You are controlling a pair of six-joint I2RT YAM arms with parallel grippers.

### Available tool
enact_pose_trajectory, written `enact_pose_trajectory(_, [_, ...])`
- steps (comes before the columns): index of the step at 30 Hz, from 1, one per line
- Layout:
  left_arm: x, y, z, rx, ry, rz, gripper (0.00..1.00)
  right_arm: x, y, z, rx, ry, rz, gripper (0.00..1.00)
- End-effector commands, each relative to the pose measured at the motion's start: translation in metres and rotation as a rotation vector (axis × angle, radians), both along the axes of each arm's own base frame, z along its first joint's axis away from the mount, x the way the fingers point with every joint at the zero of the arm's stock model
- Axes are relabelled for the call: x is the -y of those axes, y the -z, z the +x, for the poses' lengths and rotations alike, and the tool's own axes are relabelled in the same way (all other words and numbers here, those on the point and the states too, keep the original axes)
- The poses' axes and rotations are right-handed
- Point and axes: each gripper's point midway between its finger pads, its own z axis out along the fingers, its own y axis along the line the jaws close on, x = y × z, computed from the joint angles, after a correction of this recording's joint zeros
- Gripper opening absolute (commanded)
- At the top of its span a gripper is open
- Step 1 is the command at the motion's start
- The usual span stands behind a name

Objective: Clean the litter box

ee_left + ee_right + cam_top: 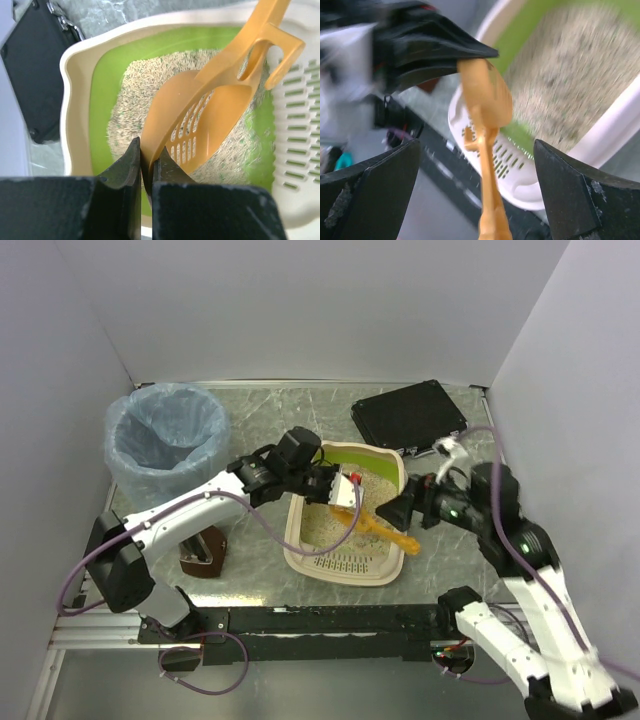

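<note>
Handover, it seems: the left gripper (145,172) pinches the orange litter scoop (210,107) by its bowl rim, the litter box (70,100) just beneath. The right gripper (476,150), spread wide, straddles the handle and must close squarely on it next.

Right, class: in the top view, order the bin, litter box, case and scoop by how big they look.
1. Litter box and bin: about alike, so I won't rank one over the other.
2. Case.
3. Scoop, clearly the smallest.
</note>
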Motion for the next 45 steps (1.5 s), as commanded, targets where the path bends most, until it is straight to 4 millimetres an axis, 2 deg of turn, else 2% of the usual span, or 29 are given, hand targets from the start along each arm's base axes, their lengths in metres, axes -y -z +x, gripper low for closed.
enact_pose_trajectory(1, [0.015,-0.022,0.02,-0.152,-0.063,-0.117,0.01,0.017,0.0,-0.004,0.108,0.056,-0.039,1.0])
enact_pose_trajectory(2, [0.011,-0.029,0.016,-0.221,-0.03,-0.122,0.01,0.024,0.002,-0.007,0.119,0.079,-0.062,1.0])
enact_pose_trajectory(3, [0.01,-0.026,0.013,-0.241,0.011,-0.11,0.01,0.027,0.011,-0.009,0.103,0.087,-0.077,1.0])
enact_pose_trajectory(6, [0.006,-0.029,0.004,-0.262,0.069,-0.118,0.01,0.03,0.021,-0.012,0.115,0.102,-0.075,1.0])
enact_pose_trajectory(7, [0.004,-0.024,0.002,-0.267,0.071,-0.11,0.01,0.026,0.015,-0.01,0.15,0.089,-0.054,1.0])
enact_pose_trajectory(9, [0.004,-0.028,0.001,-0.255,0.073,-0.127,0.01,0.018,0.012,-0.014,0.168,0.034,-0.021,1.0])
enact_pose_trajectory(16, [0.0,-0.023,-0.009,-0.273,0.107,-0.109,0.01,0.012,0.009,-0.005,0.194,0.027,0.004,0.97])
enact_pose_trajectory(18, [0.0,-0.022,-0.007,-0.274,0.095,-0.108,0.01,0.007,0.005,-0.007,0.193,-0.003,0.022,0.92])
enact_pose_trajectory(19, [0.001,-0.023,-0.006,-0.275,0.096,-0.11,0.01,0.0,0.006,-0.012,0.166,-0.048,0.043,0.85])
enact_pose_trajectory(21, [0.002,-0.022,-0.003,-0.284,0.074,-0.111,0.01,-0.004,0.006,-0.019,0.13,-0.084,0.049,0.79])
enact_pose_trajectory(25, [0.006,-0.023,0.002,-0.287,0.065,-0.116,0.01,-0.006,0.012,-0.029,0.049,-0.107,0.05,0.76])
enact_pose_trajectory(28, [0.007,-0.021,0.002,-0.294,0.066,-0.104,0.01,-0.004,0.007,-0.034,0.049,-0.106,0.051,0.72])
enact_pose_trajectory(36, [0.005,-0.018,0.002,-0.282,0.071,-0.105,0.01,0.001,-0.001,-0.035,0.057,-0.069,0.057,0.67])
enact_pose_trajectory(40, [0.007,-0.02,0.004,-0.287,0.05,-0.12,0.01,-0.001,-0.002,-0.037,0.049,-0.086,0.062,0.56])
enact_pose_trajectory(42, [0.007,-0.019,0.005,-0.287,0.051,-0.114,0.01,-0.003,-0.004,-0.039,0.043,-0.094,0.068,0.54])
enact_pose_trajectory(45, [0.008,-0.017,0.004,-0.292,0.054,-0.113,0.01,0.0,-0.003,-0.038,0.04,-0.082,0.052,0.42])
